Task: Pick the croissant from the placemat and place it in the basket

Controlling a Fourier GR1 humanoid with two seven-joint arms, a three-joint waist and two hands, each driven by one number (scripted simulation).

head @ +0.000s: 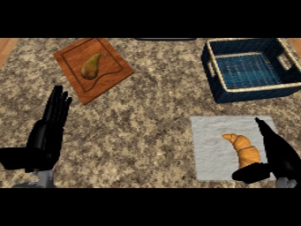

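Observation:
An orange-brown croissant (242, 148) lies on the pale grey placemat (211, 145) at the lower right of the counter. My right hand (282, 154) stands just to the croissant's right, fingers straight and pointing away from me, thumb (253, 172) reaching over the croissant's near end. It looks open and does not hold the croissant. The dark blue woven basket (253, 90) sits at the upper right, beyond the placemat, with nothing in it. My left hand (45, 132) rests open at the lower left, fingers up.
A wooden cutting board (110, 79) lies tilted at the upper left with a greenish-brown pear (91, 66) on it. The speckled stone counter (152, 114) spreads between the board, the basket and the placemat. Wooden strips run along both side edges.

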